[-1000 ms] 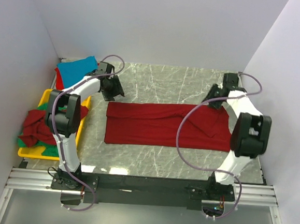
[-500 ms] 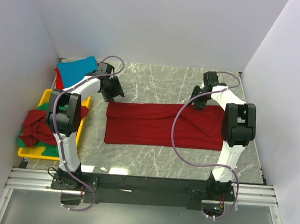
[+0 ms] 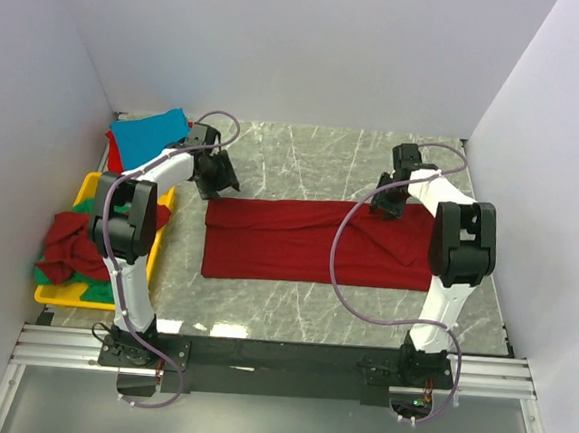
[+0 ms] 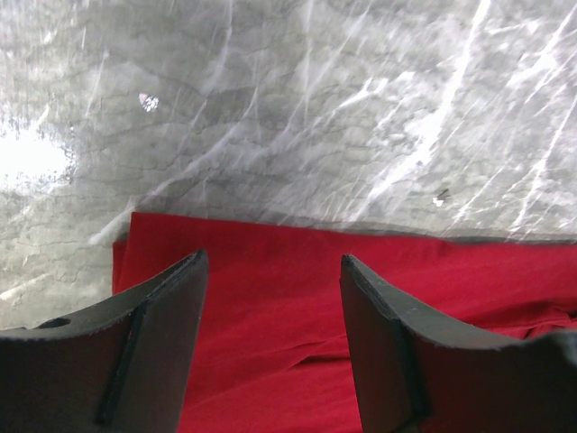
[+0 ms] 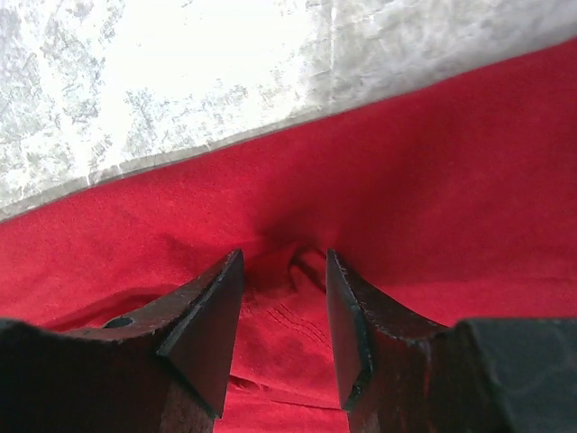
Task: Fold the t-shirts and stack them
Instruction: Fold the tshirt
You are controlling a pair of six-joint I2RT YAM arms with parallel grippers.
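Across the middle of the tabletop [image 3: 304, 158]: dark red t-shirt [image 3: 297, 242], spread flat, a long band.
Risk: uneven pinches could grab one layer only, skewing the fold.
Cloth: soft matte cotton, creased toward its right end.
Left tool [image 4: 273, 262]: jaws apart, empty, over the shirt's far-left corner.
Right tool [image 5: 284, 257]: jaws apart, straddling a pucker near its far edge.
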